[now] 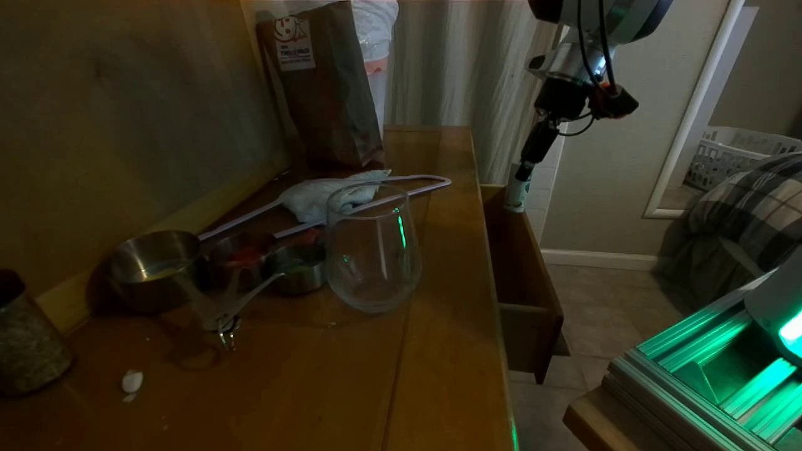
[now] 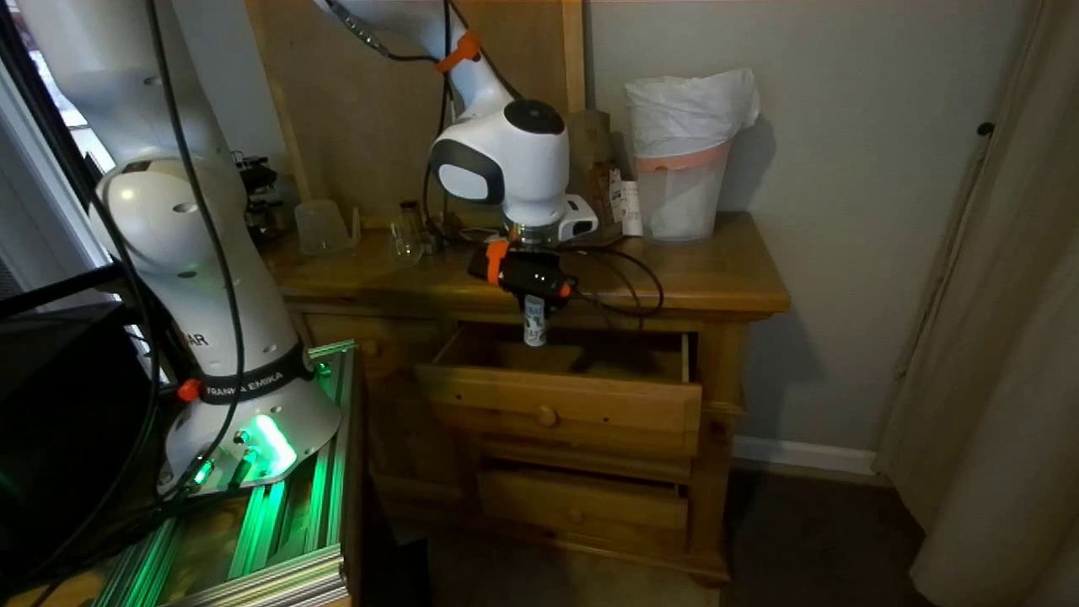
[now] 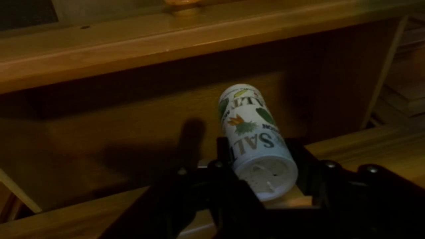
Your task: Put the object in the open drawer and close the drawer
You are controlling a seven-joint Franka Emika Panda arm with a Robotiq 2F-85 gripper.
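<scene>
Salt can (image 3: 251,127), a small pale cylinder printed with green leaves, hangs roughly upright at the mouth of the pulled-out brown wooden drawer (image 2: 611,416), its sides clasped in the black two-fingered pincer (image 3: 259,149). Whether its base is below the rim I cannot tell. To set it down well, lower gently, clear of the front and side walls, until the base meets the drawer floor; only then spread the pincer, so the can neither drops nor topples. Rise straight out before the drawer is pushed home.
</scene>
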